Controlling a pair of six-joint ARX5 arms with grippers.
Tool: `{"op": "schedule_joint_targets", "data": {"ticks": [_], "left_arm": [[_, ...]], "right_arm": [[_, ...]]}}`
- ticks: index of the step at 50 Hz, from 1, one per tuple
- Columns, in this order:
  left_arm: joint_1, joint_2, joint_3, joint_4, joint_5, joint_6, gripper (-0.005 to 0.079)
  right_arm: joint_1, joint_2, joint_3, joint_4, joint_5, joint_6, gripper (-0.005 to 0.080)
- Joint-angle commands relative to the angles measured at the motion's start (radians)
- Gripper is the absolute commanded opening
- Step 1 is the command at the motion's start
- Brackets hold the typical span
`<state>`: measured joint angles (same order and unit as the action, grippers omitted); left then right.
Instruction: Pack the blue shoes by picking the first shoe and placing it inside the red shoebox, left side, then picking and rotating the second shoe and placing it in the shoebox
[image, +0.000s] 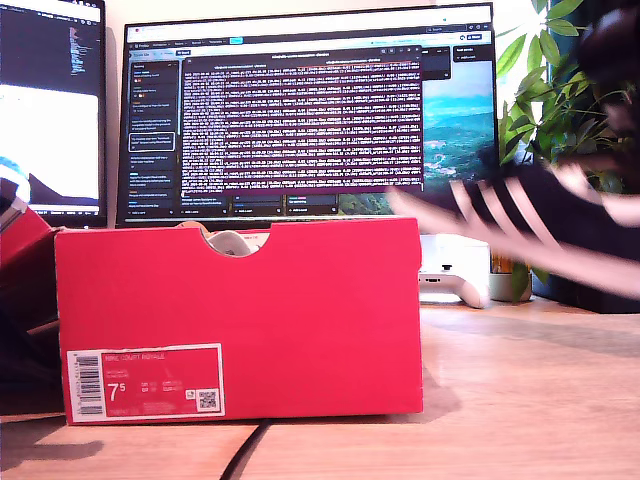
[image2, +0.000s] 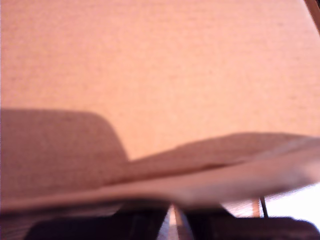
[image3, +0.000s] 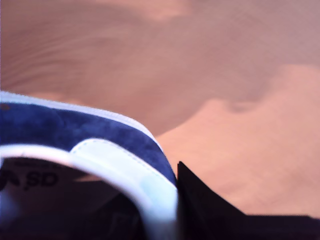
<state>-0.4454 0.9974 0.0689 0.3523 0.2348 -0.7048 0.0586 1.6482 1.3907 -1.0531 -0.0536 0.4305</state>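
The red shoebox (image: 240, 320) stands on the wooden table at the exterior view's centre-left, its label facing the camera. Something pale and rounded (image: 230, 243) shows in its half-round notch; I cannot tell what it is. A blue shoe (image: 530, 205) with white stripes hangs blurred in the air to the exterior view's right of the box, above its top edge. My second gripper (image3: 172, 197) is shut on that blue shoe (image3: 75, 130) at the heel collar. My first gripper (image2: 172, 222) has its fingers almost together, facing a cardboard flap (image2: 225, 165). The other shoe is not clearly visible.
Two monitors (image: 300, 110) stand behind the box. A potted plant (image: 545, 110) and a white device (image: 455, 275) sit at the exterior view's right. A slanted red flap (image: 20, 235) rises at that view's left. A black cable (image: 245, 455) runs under the box front.
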Motion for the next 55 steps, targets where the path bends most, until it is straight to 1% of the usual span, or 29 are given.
{"op": "schedule_joint_targets", "data": {"ticks": [1, 4, 5, 7, 10, 11, 12, 14, 15, 17, 18, 19, 20, 21, 22, 24, 26, 27, 28, 37, 41, 43, 48, 55], "left_arm": [[-0.006, 0.005, -0.024, 0.007, 0.000, -0.002, -0.0019], [-0.006, 0.005, -0.024, 0.007, 0.000, -0.002, -0.0019], [-0.006, 0.005, -0.024, 0.007, 0.000, -0.002, -0.0019], [-0.006, 0.005, -0.024, 0.007, 0.000, -0.002, -0.0019], [-0.006, 0.005, -0.024, 0.006, 0.000, -0.002, -0.0019], [-0.006, 0.005, -0.024, 0.007, 0.000, -0.002, -0.0019], [-0.006, 0.005, -0.024, 0.007, 0.000, -0.002, -0.0019], [-0.006, 0.005, -0.024, 0.007, 0.000, -0.002, -0.0019], [-0.006, 0.005, -0.024, 0.007, 0.000, -0.002, -0.0019], [-0.006, 0.005, -0.024, 0.006, 0.000, -0.002, -0.0019], [-0.006, 0.005, -0.024, 0.007, 0.000, -0.002, -0.0019], [-0.006, 0.005, -0.024, 0.007, 0.000, -0.002, -0.0019], [-0.006, 0.005, -0.024, 0.007, 0.000, -0.002, -0.0019], [-0.006, 0.005, -0.024, 0.007, 0.000, -0.002, -0.0019], [-0.006, 0.005, -0.024, 0.007, 0.000, -0.002, -0.0019], [-0.006, 0.005, -0.024, 0.007, 0.000, -0.002, -0.0019], [-0.006, 0.005, -0.024, 0.007, 0.000, -0.002, -0.0019], [-0.006, 0.005, -0.024, 0.007, 0.000, -0.002, -0.0019], [-0.006, 0.005, -0.024, 0.007, 0.000, -0.002, -0.0019], [-0.006, 0.005, -0.024, 0.007, 0.000, -0.002, -0.0019], [-0.006, 0.005, -0.024, 0.007, 0.000, -0.002, -0.0019], [-0.006, 0.005, -0.024, 0.007, 0.000, -0.002, -0.0019], [-0.006, 0.005, -0.024, 0.007, 0.000, -0.002, -0.0019], [-0.006, 0.005, -0.024, 0.007, 0.000, -0.002, -0.0019]], "right_arm": [[0.004, -0.011, 0.081, 0.024, -0.080, -0.101, -0.0013], [0.006, -0.011, 0.127, 0.035, -0.132, -0.146, -0.0013], [0.007, -0.011, 0.142, 0.036, -0.135, -0.167, -0.0013], [0.008, -0.011, 0.169, 0.067, -0.197, -0.213, -0.0013], [0.015, -0.011, 0.204, 0.117, -0.261, -0.270, -0.0013], [0.018, -0.011, 0.214, 0.127, -0.262, -0.282, -0.0013], [0.021, -0.011, 0.224, 0.143, -0.304, -0.319, -0.0013], [0.029, -0.011, 0.240, 0.172, -0.322, -0.338, -0.0013], [0.034, -0.011, 0.248, 0.187, -0.356, -0.413, -0.0013], [0.048, -0.011, 0.261, 0.206, -0.367, -0.441, -0.0013], [0.056, -0.011, 0.266, 0.228, -0.389, -0.502, -0.0013], [0.067, -0.011, 0.271, 0.245, -0.396, -0.534, -0.0013], [0.076, -0.011, 0.274, 0.255, -0.402, -0.534, -0.0013], [0.087, -0.011, 0.278, 0.277, -0.412, -0.586, -0.0013], [0.100, -0.011, 0.281, 0.299, -0.417, -0.605, -0.0013], [0.120, -0.011, 0.284, 0.340, -0.420, -0.672, -0.0013], [0.143, -0.011, 0.286, 0.381, -0.420, -0.693, -0.0013], [0.152, -0.011, 0.286, 0.401, -0.420, -0.761, -0.0013], [0.166, -0.011, 0.286, 0.426, -0.418, -0.794, -0.0013], [0.253, -0.009, 0.286, 0.601, -0.403, -0.993, -0.0013], [0.284, -0.007, 0.286, 0.654, -0.375, -1.120, -0.0013], [0.298, -0.004, 0.286, 0.676, -0.363, -1.158, -0.0013], [0.330, 0.008, 0.286, 0.727, -0.302, -1.288, -0.0013], [0.364, 0.042, 0.286, 0.782, -0.250, -1.364, -0.0013]]}}
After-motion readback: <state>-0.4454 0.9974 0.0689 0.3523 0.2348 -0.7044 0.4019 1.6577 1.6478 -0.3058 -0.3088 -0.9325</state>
